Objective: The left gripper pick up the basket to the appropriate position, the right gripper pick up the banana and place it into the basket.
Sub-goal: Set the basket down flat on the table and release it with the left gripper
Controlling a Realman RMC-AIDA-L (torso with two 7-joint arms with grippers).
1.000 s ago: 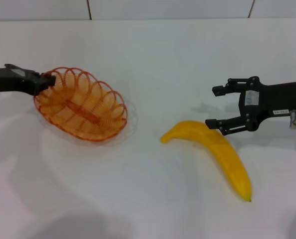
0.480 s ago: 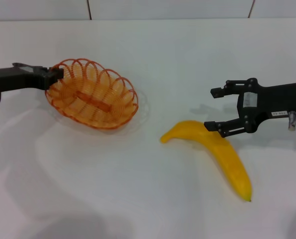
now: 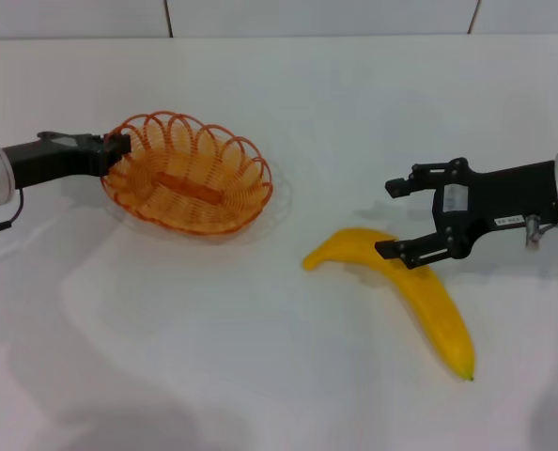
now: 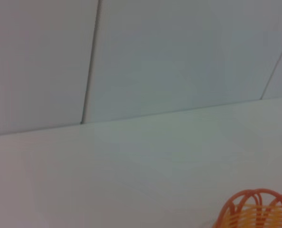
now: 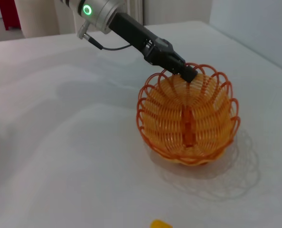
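left hand [image 3: 117, 150] clamped on basket [image 3: 190, 174] rim | right hand [image 3: 401, 218] spread open, banana [image 3: 410, 287] just under lower finger on desk [image 3: 260, 357]

Premises appear to be a robot test lab: a bare white-covered table [image 3: 288, 376] against a plain panelled white wall [image 4: 179, 52], with what may be a red item [image 5: 8, 12] beyond.
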